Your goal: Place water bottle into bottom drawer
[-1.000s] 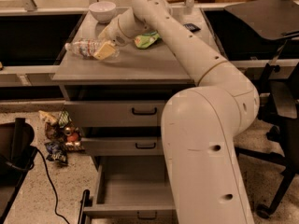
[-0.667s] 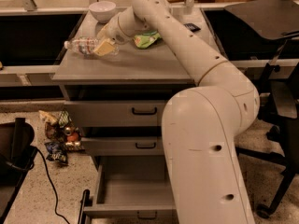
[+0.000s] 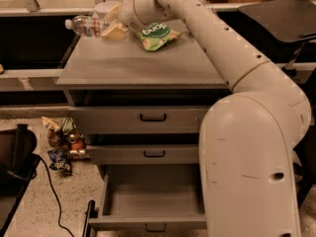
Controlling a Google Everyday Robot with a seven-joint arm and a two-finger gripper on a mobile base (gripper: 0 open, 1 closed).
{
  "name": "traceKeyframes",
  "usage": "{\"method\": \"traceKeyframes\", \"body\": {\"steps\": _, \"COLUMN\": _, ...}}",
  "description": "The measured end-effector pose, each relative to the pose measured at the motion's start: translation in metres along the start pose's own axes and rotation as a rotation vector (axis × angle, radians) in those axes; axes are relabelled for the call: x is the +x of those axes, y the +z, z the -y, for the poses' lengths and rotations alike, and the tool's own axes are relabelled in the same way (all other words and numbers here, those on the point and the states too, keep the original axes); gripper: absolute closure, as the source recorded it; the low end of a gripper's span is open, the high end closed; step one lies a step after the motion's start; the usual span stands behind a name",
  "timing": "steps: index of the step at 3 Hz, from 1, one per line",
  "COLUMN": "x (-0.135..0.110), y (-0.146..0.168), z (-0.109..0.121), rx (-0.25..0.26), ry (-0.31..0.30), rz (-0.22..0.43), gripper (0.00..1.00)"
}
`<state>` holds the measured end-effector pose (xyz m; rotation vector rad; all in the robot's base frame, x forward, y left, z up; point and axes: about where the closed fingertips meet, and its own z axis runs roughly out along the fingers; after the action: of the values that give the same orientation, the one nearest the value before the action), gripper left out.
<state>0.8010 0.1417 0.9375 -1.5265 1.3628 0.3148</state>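
Claw [image 3: 111,28] grips water bottle [image 3: 88,26] above cabinet top [image 3: 133,65]; bottom drawer [image 3: 148,222] stands open.

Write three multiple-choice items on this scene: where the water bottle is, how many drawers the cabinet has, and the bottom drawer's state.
1. Where is the water bottle?
A. on the floor
B. at the gripper, by the back-left corner of the cabinet
C. on the black chair

2. How many drawers does the cabinet have?
A. two
B. three
C. five

3. The bottom drawer is:
A. pulled open
B. shut
C. lifted out

Key:
1 B, the gripper is closed on the bottle up there.
2 B, three fronts with handles are stacked.
3 A, its inside shows below the middle drawer.
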Motion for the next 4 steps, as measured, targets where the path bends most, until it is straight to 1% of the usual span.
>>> {"method": "traceKeyframes", "body": {"steps": 1, "x": 0.000, "y": 0.000, "z": 0.000, "rx": 0.000, "ry": 0.000, "rz": 0.000, "gripper": 1.00}}
{"method": "traceKeyframes", "body": {"steps": 2, "x": -0.013, "y": -0.002, "z": -0.016, "rx": -0.060, "ry": -0.041, "rz": 0.030, "gripper": 1.00}}
{"method": "traceKeyframes", "body": {"steps": 3, "x": -0.049, "y": -0.049, "z": -0.029, "rx": -0.036, "ry": -0.097, "rz": 0.084, "gripper": 1.00}}
{"method": "traceKeyframes", "body": {"steps": 4, "x": -0.107, "y": -0.117, "z": -0.054, "rx": 0.052, "ry": -0.153, "rz": 0.144, "gripper": 1.00}}
